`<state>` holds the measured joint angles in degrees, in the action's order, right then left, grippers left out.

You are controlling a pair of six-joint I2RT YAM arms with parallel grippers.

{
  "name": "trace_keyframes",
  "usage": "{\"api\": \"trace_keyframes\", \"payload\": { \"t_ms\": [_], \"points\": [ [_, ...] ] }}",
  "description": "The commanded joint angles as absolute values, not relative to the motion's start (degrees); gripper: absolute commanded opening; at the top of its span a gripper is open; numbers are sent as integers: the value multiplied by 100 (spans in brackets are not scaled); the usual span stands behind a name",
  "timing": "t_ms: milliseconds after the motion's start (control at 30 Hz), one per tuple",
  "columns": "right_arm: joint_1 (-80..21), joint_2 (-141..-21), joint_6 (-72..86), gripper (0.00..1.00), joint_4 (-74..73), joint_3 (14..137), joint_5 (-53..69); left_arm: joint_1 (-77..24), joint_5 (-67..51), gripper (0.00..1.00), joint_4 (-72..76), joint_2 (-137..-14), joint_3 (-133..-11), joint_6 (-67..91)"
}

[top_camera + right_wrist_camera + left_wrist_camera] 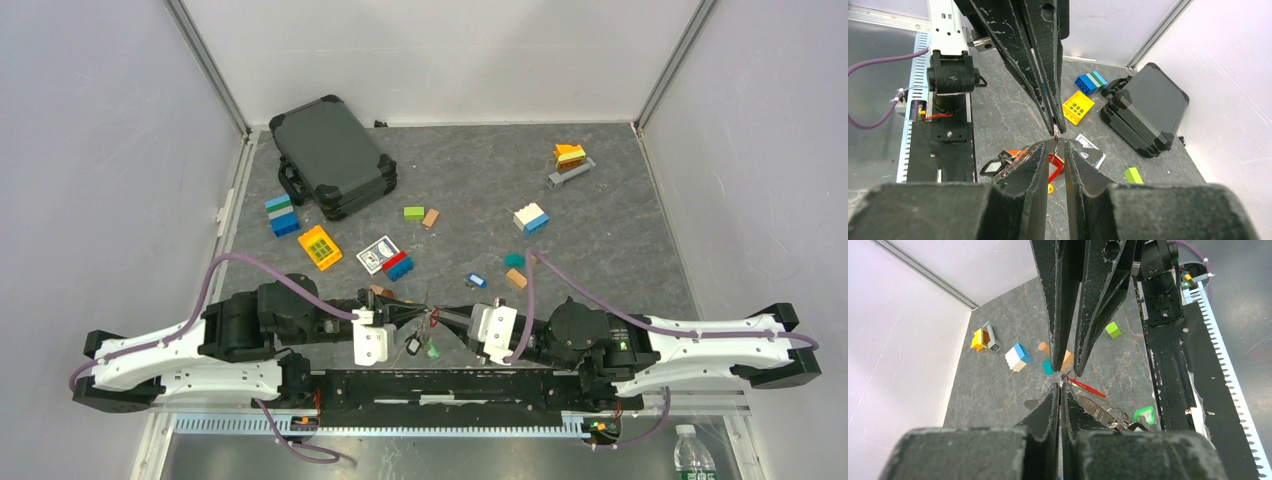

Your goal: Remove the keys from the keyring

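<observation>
Keyring (1055, 132) clamped by left gripper (1060, 389) — jaws closed, right gripper (1055, 150) slightly parted about red key (1055, 164) — grip undeterminable

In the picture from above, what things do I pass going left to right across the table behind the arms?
blue-green block stack → yellow block → card box → green block → white-and-blue block → orange-and-yellow block
</observation>
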<state>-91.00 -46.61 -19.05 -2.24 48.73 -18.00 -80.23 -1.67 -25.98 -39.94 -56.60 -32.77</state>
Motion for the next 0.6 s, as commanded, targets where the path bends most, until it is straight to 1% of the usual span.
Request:
{"api": "trace_keyframes", "payload": {
  "t_ms": [0, 100, 200, 400, 500, 567],
  "points": [
    [-9105, -4693, -1878, 22, 106, 4826, -1858, -8050, -307, 2, -2136, -3913, -5730, -3100],
    [-9105, -4725, -1898, 18, 90, 4825, -1864, -8051, -323, 2, -2138, -3911, -5739, -3102],
    [-9108, -4744, -1883, 17, 65, 4830, -1874, -8049, -316, 2, -2136, -3903, -5740, -3103],
    [-9106, -4789, -1872, 16, 10, 4825, -1964, -8048, -272, 2, -2158, -3824, -5731, -3120],
    [-9106, -4802, -1864, 18, 10, 4814, -2003, -8050, -264, 2, -2153, -3760, -5739, -3114],
    [-9107, -4806, -1863, 17, 10, 4810, -2003, -8051, -261, 2, -2153, -3736, -5739, -3099]
  ]
}}
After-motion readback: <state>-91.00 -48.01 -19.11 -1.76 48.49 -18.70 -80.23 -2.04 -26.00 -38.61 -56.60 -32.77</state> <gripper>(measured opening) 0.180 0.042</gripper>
